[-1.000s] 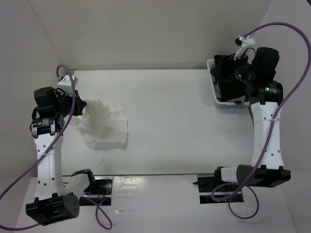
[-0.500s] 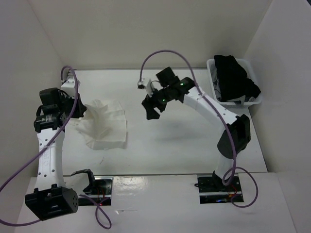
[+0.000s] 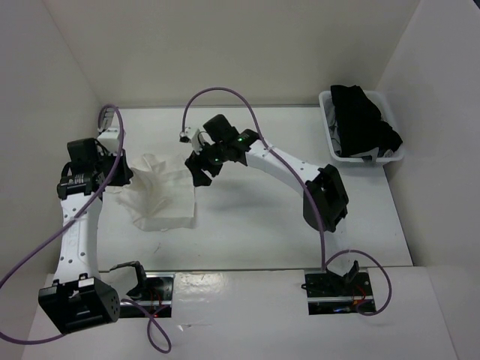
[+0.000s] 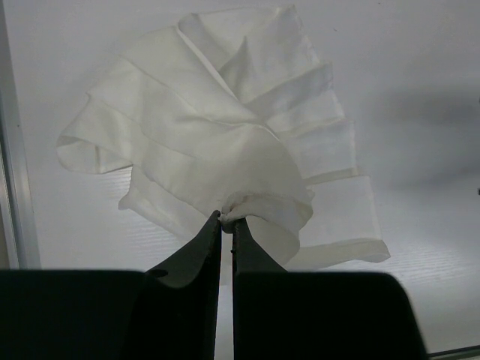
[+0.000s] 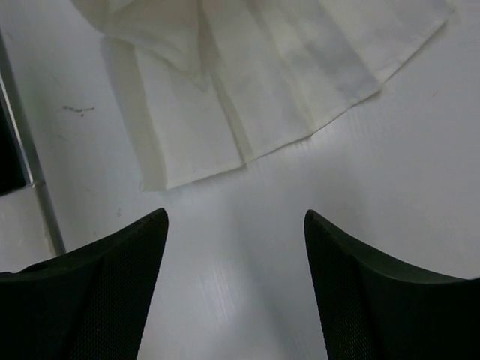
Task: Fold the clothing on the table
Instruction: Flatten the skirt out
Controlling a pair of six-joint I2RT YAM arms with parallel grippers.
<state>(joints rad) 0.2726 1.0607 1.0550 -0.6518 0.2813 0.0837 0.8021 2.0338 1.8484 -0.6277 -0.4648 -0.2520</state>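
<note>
The left jaws are pinched nearly together on a small bunch of the clothing [image 4: 225, 135]. In the left wrist view the thin white fabric gathers into a knot right at their tips. The right jaws stand wide apart with nothing between them. In the right wrist view only bare counter [image 5: 247, 247] shows in the gap, and the pleated hem of the clothing [image 5: 285, 75] lies just beyond it.

The clothing [image 3: 161, 195] sits rumpled on the left part of the counter [image 3: 262, 225]. Its pleats fan out flat away from the pinched spot, while the cloth nearest the left jaws is crumpled and folded over itself. From above, the left jaws meet it at its left edge, and the right jaws hang at its far right corner.

The left arm [image 3: 75, 232] runs up the left side of the counter. The right arm [image 3: 285, 165] reaches diagonally across the middle, and a purple cable [image 3: 217, 94] arches over it. A metal rail [image 4: 11, 187] borders the counter close to the clothing.

Well apart, at the far right corner, a white basket [image 3: 325, 105] holds black garments [image 3: 364, 120].
</note>
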